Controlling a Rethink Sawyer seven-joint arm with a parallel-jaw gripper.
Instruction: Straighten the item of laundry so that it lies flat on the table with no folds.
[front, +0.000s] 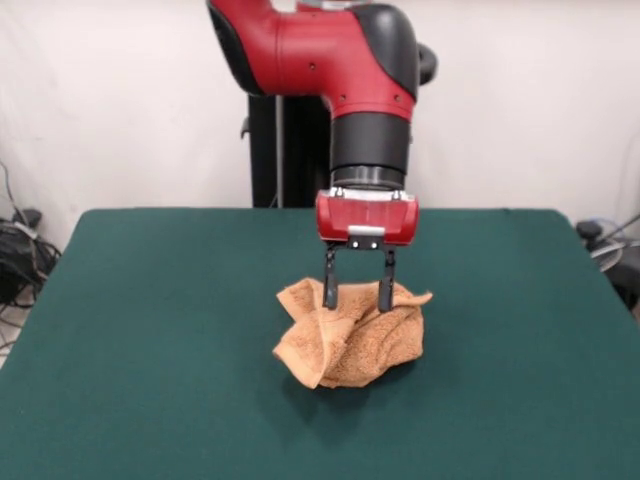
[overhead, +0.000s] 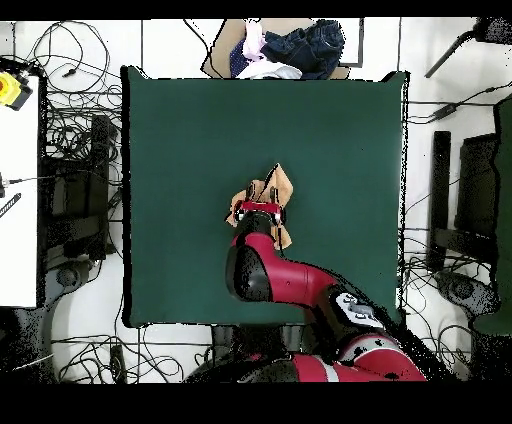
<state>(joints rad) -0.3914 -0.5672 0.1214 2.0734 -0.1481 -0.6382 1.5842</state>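
Right now the hand (front: 359, 296) points down at a slant over the middle of the green surface (front: 150, 300), its 2 dark fingers (front: 330, 283) spread fairly wide and their tips over the orange-tan towel (front: 350, 340). That towel lies bunched in a crumpled heap, folded over itself, well away from every edge and corner of the surface.

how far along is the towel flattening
Nothing looks done: the towel sits in a crumpled heap mid-table. In hand: the gripper is over the heap, fingers apart. Left: spreading it out flat.
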